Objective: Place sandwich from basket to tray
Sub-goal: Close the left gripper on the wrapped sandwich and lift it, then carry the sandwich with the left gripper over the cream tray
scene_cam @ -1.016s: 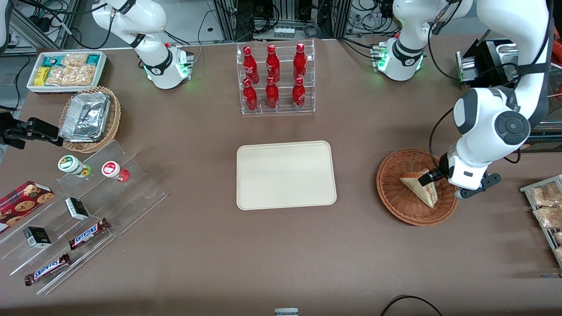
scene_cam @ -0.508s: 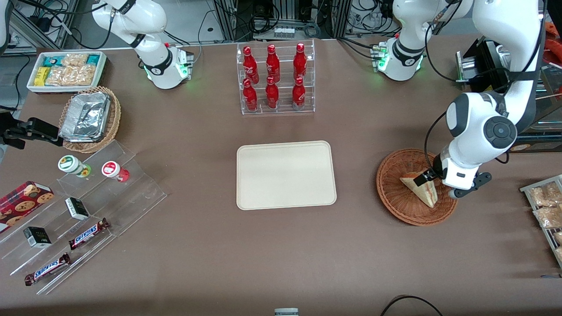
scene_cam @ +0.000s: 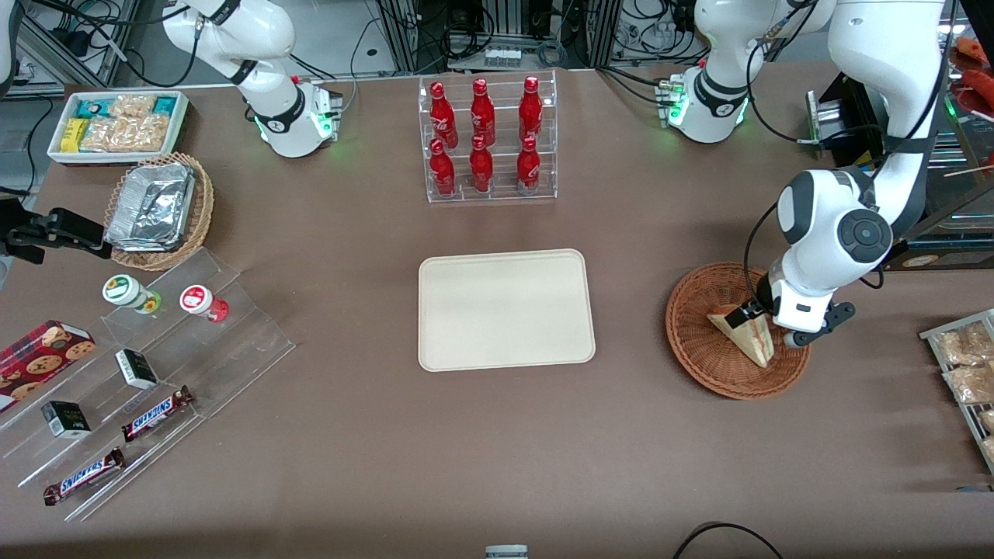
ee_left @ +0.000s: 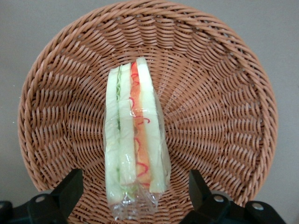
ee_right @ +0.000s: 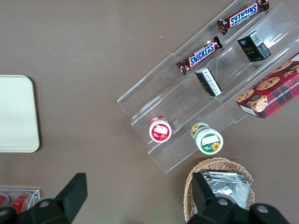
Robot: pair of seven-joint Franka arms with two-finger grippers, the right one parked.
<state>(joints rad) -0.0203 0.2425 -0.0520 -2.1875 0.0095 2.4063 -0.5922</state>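
Observation:
The sandwich (scene_cam: 744,335) (ee_left: 135,140), a plastic-wrapped wedge of white bread with red and green filling, stands on its edge in the round reddish-brown wicker basket (scene_cam: 699,353) (ee_left: 224,116). My left gripper (scene_cam: 765,328) (ee_left: 134,186) hangs low over the basket, open, with one dark finger (ee_left: 70,184) on each side of the sandwich's wide end and a gap between each finger and the bread. The cream tray (scene_cam: 505,309) (ee_right: 16,114) lies bare at the table's middle, toward the parked arm's end from the basket.
A clear rack of red bottles (scene_cam: 488,140) stands farther from the front camera than the tray. A wire rack of snack packets (scene_cam: 967,373) sits beside the basket at the working arm's end. A stepped acrylic stand (scene_cam: 147,373), foil basket (scene_cam: 159,210) and white bin (scene_cam: 116,124) lie at the parked arm's end.
The left arm has shifted its wrist a little toward the tray, bringing the gripper more squarely over the sandwich. Sandwich and basket have not moved.

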